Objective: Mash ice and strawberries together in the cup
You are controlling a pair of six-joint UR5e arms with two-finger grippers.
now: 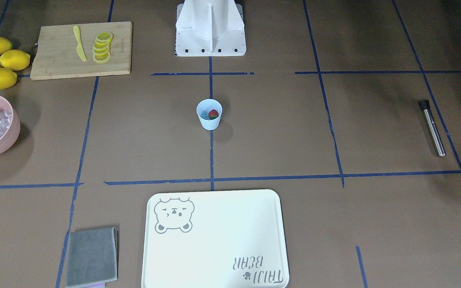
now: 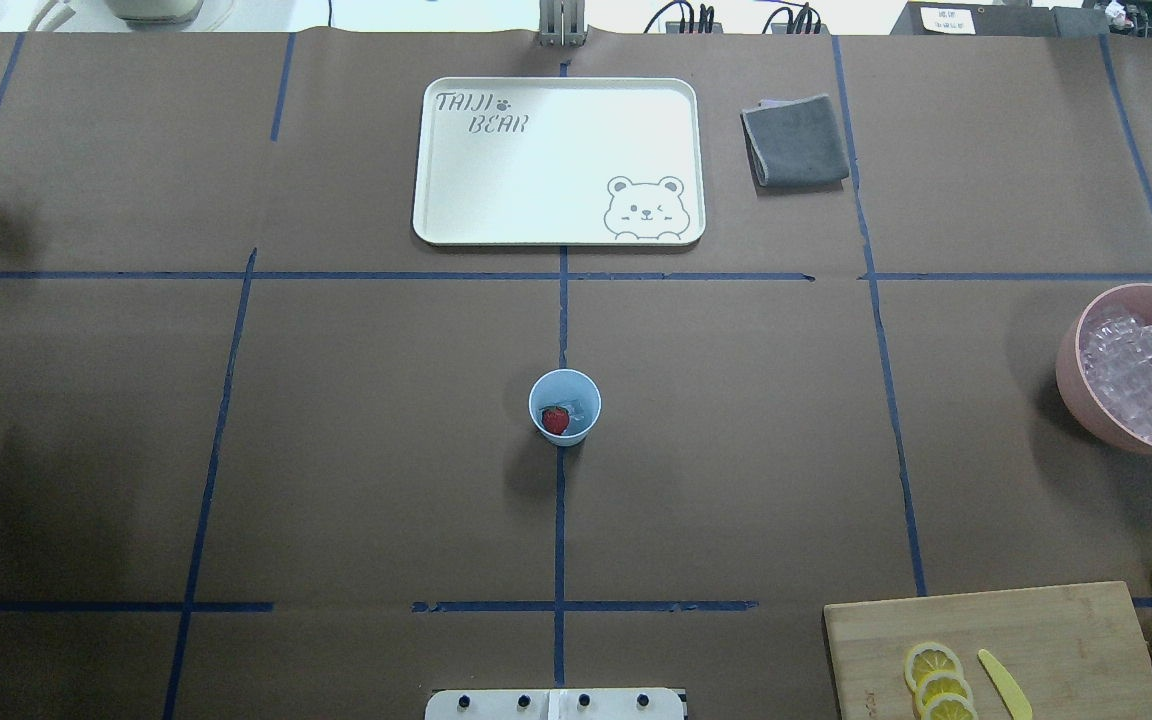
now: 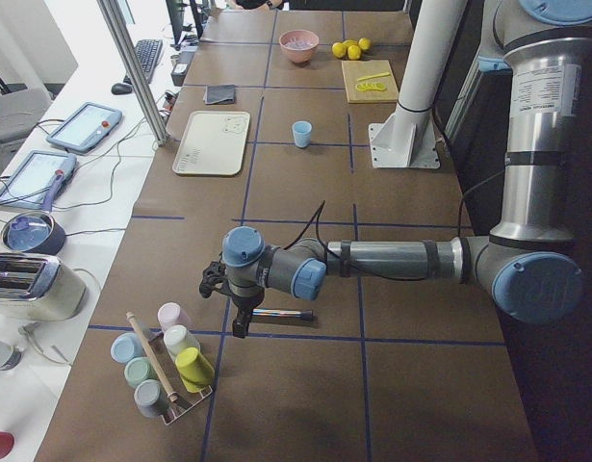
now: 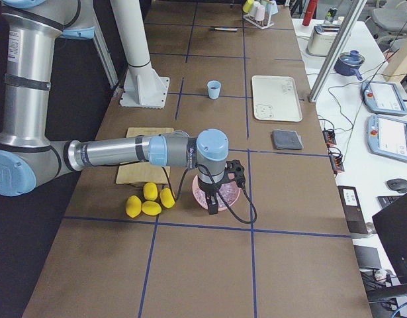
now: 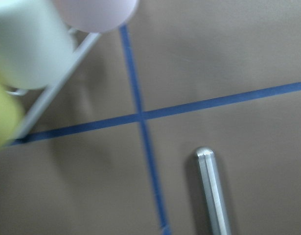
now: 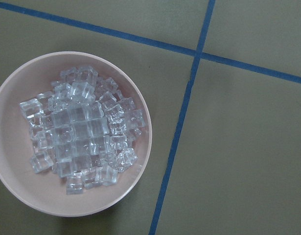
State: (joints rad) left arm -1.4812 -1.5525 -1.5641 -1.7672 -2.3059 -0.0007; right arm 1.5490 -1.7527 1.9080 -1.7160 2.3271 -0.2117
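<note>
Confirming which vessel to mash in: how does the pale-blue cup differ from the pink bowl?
The cup is small and tapered; the pink bowl is far larger and rounded. The cup holds a strawberry; the pink bowl is heaped with ice cubes. The cup stands centrally, the pink bowl far to the robot's right. Both are upright and handleless.

You see: pale-blue cup [image 1: 208,122], red strawberry [image 1: 213,114], clear glassy ice [image 6: 81,129], pink bowl [image 6: 13,166], cream tray [image 2: 556,160] with grey bear print, yellow lemons [image 1: 14,59].
</note>
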